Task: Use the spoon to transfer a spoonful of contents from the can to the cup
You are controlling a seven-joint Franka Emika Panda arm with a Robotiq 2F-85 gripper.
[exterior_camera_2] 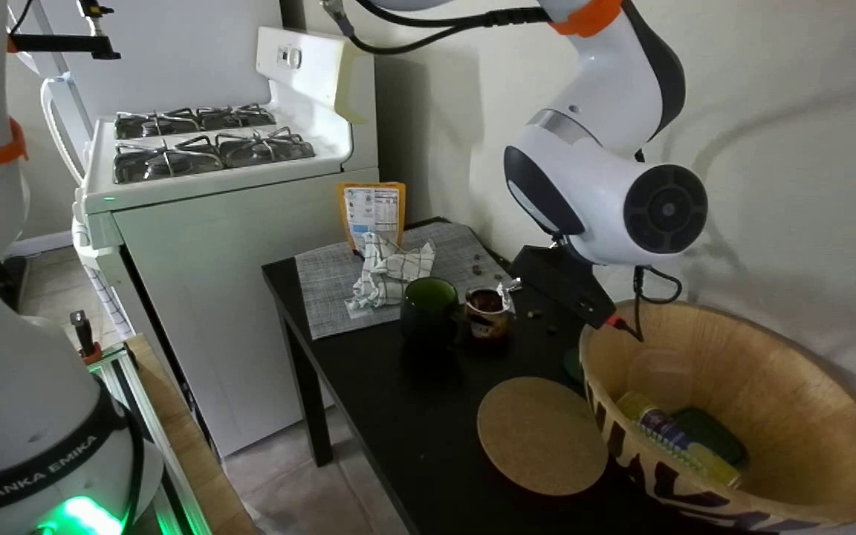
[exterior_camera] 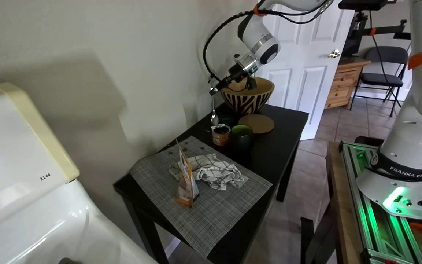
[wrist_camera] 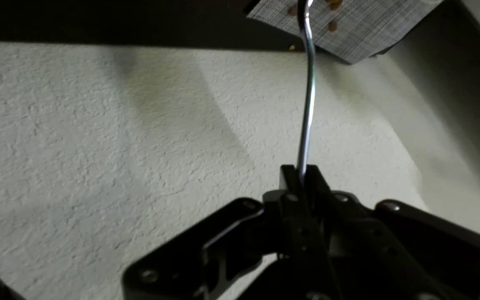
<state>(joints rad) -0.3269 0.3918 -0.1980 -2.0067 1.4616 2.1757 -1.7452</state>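
Note:
The can [exterior_camera: 221,138], with an orange label, a peeled-back foil lid and dark contents, stands upright on the black table; it also shows in an exterior view [exterior_camera_2: 489,325]. Beside it stands the cup [exterior_camera: 243,141], dark with a green inside, also in an exterior view [exterior_camera_2: 429,316]. My gripper [exterior_camera: 213,91] is shut on the spoon [exterior_camera: 214,118] by its handle. The spoon hangs bowl down, close above or behind the can's foil edge; I cannot tell whether they touch. In the wrist view the fingers [wrist_camera: 301,177] pinch the handle [wrist_camera: 309,91]; the bowl is cut off.
A large striped wooden bowl [exterior_camera: 245,104] stands below and behind my gripper. A round tan board [exterior_camera_2: 543,436] and a dark green dish [exterior_camera_2: 573,364] lie near it. A grey placemat [exterior_camera: 211,216] holds a checked cloth [exterior_camera: 214,170] and pouch [exterior_camera: 186,179]. A wall runs alongside.

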